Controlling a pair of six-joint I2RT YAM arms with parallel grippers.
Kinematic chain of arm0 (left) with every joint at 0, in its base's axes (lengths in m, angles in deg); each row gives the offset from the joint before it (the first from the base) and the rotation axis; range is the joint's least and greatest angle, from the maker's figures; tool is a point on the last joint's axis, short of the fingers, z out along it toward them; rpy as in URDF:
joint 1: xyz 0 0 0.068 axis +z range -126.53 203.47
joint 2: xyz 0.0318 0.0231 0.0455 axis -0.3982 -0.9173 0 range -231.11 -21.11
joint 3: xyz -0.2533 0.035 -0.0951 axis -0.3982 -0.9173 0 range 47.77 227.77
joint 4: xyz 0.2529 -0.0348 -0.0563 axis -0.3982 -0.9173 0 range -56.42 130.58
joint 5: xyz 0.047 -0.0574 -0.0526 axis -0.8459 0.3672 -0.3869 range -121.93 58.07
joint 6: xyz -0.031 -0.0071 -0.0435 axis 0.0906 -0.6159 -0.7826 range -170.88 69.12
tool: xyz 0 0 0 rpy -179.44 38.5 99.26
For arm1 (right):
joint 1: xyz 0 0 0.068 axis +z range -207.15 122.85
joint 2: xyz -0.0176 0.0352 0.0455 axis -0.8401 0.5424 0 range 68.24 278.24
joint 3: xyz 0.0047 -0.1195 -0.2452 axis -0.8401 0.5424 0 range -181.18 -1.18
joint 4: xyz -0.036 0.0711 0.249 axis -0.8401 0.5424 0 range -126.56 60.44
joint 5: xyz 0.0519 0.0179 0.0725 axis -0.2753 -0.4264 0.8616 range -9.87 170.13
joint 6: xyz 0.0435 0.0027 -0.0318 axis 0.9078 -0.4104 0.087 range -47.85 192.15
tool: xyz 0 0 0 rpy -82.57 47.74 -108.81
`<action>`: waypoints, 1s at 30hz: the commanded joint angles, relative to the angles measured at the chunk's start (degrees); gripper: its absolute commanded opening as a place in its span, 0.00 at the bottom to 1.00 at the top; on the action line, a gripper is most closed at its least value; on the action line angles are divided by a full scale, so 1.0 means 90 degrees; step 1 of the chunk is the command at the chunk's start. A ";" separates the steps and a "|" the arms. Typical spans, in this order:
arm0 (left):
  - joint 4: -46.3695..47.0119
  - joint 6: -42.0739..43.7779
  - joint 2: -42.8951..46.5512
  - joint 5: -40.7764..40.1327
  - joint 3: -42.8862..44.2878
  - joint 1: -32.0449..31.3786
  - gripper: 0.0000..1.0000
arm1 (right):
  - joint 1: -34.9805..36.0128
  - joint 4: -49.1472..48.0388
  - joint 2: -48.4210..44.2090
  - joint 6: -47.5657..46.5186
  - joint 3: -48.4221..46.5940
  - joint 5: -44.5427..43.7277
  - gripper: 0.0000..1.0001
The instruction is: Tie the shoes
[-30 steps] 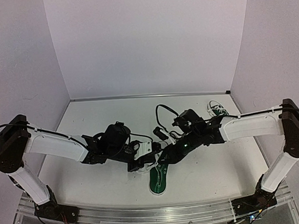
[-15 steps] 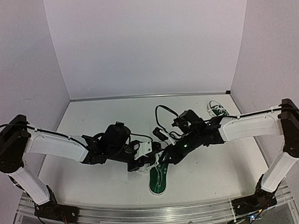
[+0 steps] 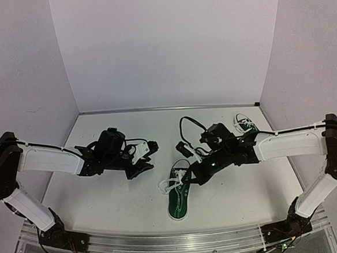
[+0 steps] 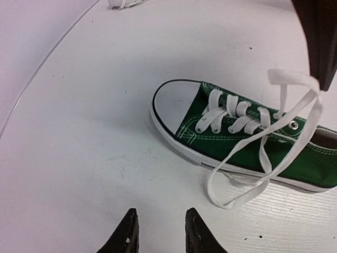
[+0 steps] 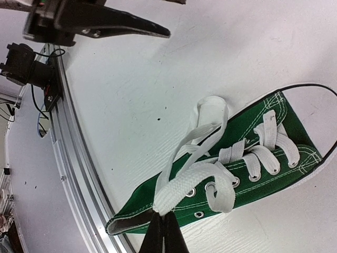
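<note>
Near shoe (image 3: 178,202) is sitting upright on the table (image 3: 104,200), at the centre and close to the front rail, heel opening facing the arm bases and white toe cap pointing away; the green canvas is showing its full row of eyelets in both wrist views.

Right gripper (image 5: 162,232) is hanging over the heel end of this shoe with its two fingers pressed together, pinching the white lace (image 5: 185,178); the lace is rising from the top eyelets into the fingertips, and a loose loop of it is draping off the side of the shoe onto the table.

The left wrist view is showing the same strands lifted above the eyelets under a dark finger, with one long bight trailing down past the sole edge.

Left gripper (image 4: 160,235) is holding off to the left of the shoe, well apart from it; its fingertips are standing spread with only bare table between them, gripping nothing.

Far shoe (image 3: 244,122) is lying at the back right corner of the table, beside the wall, well apart from both grippers; its laces are showing as white loops, but detail is too small to judge.
</note>
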 commanded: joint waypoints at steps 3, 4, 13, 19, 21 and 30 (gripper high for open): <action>-0.0034 -0.0175 -0.0650 0.0586 0.0132 0.0193 0.34 | 0.0009 -0.0288 -0.0193 -0.0009 -0.0063 0.0097 0.00; -0.0039 -0.0218 -0.0716 0.0749 0.0158 0.0193 0.37 | 0.0009 -0.0290 -0.0173 -0.0014 -0.0080 0.0104 0.00; 0.0005 -0.0630 -0.1646 0.1665 0.0717 0.0164 0.43 | 0.0016 -0.0306 -0.0080 -0.0012 -0.0135 0.0085 0.00; 0.0024 -0.0687 -0.2073 0.1567 0.0980 0.0068 0.41 | 0.0020 -0.0306 -0.0070 0.0001 -0.0111 0.0032 0.00; -0.0142 -0.0655 -0.2243 0.1485 0.1143 -0.0006 0.40 | 0.0021 -0.0306 -0.0060 0.0001 -0.0107 0.0024 0.00; -0.0246 -0.0648 -0.2430 0.1003 0.1191 -0.0119 0.13 | 0.0020 -0.0301 -0.0025 0.0019 -0.0076 -0.0005 0.00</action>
